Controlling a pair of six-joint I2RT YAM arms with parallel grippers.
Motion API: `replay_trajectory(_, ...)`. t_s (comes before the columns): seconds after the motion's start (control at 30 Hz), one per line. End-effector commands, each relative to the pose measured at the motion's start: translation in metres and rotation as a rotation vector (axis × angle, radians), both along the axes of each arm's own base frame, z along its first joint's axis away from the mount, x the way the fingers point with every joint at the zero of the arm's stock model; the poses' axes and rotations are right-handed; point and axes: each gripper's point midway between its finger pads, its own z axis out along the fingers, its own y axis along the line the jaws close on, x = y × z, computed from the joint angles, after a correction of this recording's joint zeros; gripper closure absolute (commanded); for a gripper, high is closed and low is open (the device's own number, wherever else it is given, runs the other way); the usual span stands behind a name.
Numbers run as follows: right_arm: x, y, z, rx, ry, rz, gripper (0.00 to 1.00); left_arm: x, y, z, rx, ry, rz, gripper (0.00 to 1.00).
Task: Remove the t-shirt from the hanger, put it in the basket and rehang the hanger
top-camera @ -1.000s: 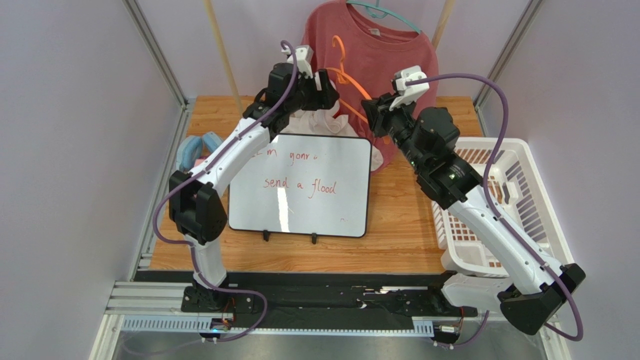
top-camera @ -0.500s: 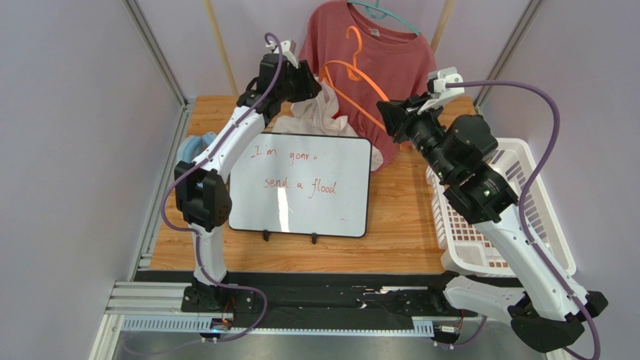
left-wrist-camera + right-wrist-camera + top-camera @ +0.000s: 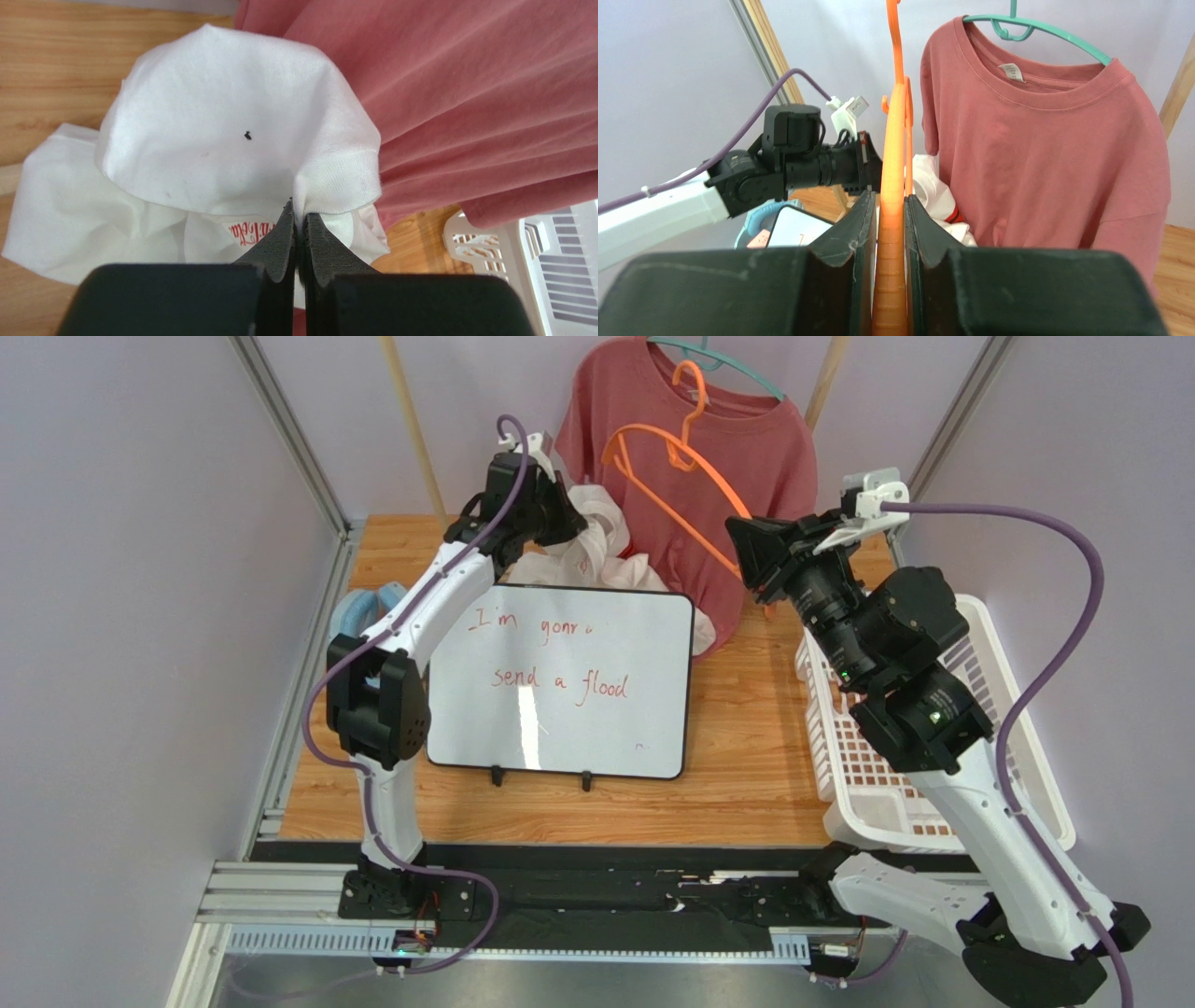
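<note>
A white t-shirt (image 3: 606,532) lies bunched on the table behind the whiteboard. My left gripper (image 3: 567,515) is shut on a fold of the white t-shirt (image 3: 224,133), whose cloth is pinched between the left gripper's (image 3: 300,218) pads. The orange hanger (image 3: 676,469) is bare and raised in the air, apart from the shirt. My right gripper (image 3: 744,546) is shut on its right shoulder arm. In the right wrist view the orange hanger (image 3: 896,147) runs up between the right gripper's (image 3: 892,210) fingers, with the white t-shirt (image 3: 933,189) behind it.
A red t-shirt (image 3: 737,476) hangs on a teal hanger (image 3: 723,361) from the back rail, just behind both grippers. A whiteboard (image 3: 561,679) lies mid-table. A white basket (image 3: 982,637) stands at the right, a blue object (image 3: 365,606) at the left edge.
My left gripper went from open to shut on the white t-shirt. My right gripper carried the orange hanger up and to the right, away from the shirt.
</note>
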Motion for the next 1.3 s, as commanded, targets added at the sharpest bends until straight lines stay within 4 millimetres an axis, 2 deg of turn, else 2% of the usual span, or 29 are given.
replay_trajectory(0.0,0.031,0.009,0.023,0.112,-0.101,-0.049,1.00,-0.020,0.003,0.053,-0.080,-0.083,-0.016,1.00)
replay_trajectory(0.07,0.043,0.012,0.031,0.163,-0.124,-0.050,1.00,-0.026,0.005,0.059,-0.084,-0.087,-0.016,1.00)
replay_trajectory(0.1,0.045,0.015,0.041,0.222,-0.148,-0.030,1.00,-0.028,0.006,0.055,-0.078,-0.080,-0.017,1.00)
replay_trajectory(0.17,0.058,0.023,0.039,0.261,-0.148,-0.023,1.00,-0.033,0.009,0.063,-0.081,-0.100,-0.014,1.00)
replay_trajectory(0.2,0.061,0.023,0.047,0.295,-0.175,-0.022,1.00,-0.035,0.012,0.058,-0.075,-0.092,-0.005,1.00)
replay_trajectory(0.23,0.069,0.030,0.043,0.322,-0.164,-0.010,1.00,-0.037,0.013,0.066,-0.088,-0.112,-0.005,1.00)
replay_trajectory(0.3,0.078,0.031,0.046,0.373,-0.167,-0.002,1.00,-0.039,0.015,0.067,-0.095,-0.116,-0.004,1.00)
replay_trajectory(0.37,0.087,0.038,0.040,0.430,-0.138,0.021,1.00,-0.041,0.017,0.073,-0.103,-0.130,-0.004,1.00)
replay_trajectory(0.4,0.086,0.038,0.045,0.461,-0.160,0.033,1.00,-0.042,0.018,0.075,-0.104,-0.135,-0.004,1.00)
replay_trajectory(0.47,0.090,0.041,0.041,0.502,-0.149,0.050,1.00,-0.043,0.020,0.080,-0.105,-0.145,-0.004,1.00)
replay_trajectory(0.63,0.100,0.037,0.040,0.646,-0.096,0.113,1.00,-0.048,0.022,0.088,-0.125,-0.172,-0.007,1.00)
replay_trajectory(0.77,0.109,0.024,0.040,0.813,-0.038,0.183,1.00,-0.051,0.024,0.087,-0.130,-0.176,0.001,1.00)
replay_trajectory(1.03,0.130,0.023,0.033,0.958,0.037,0.275,1.00,-0.055,0.024,0.089,-0.132,-0.177,-0.007,1.00)
replay_trajectory(1.27,0.139,0.026,0.035,1.000,0.058,0.322,1.00,-0.056,0.023,0.086,-0.128,-0.172,-0.017,1.00)
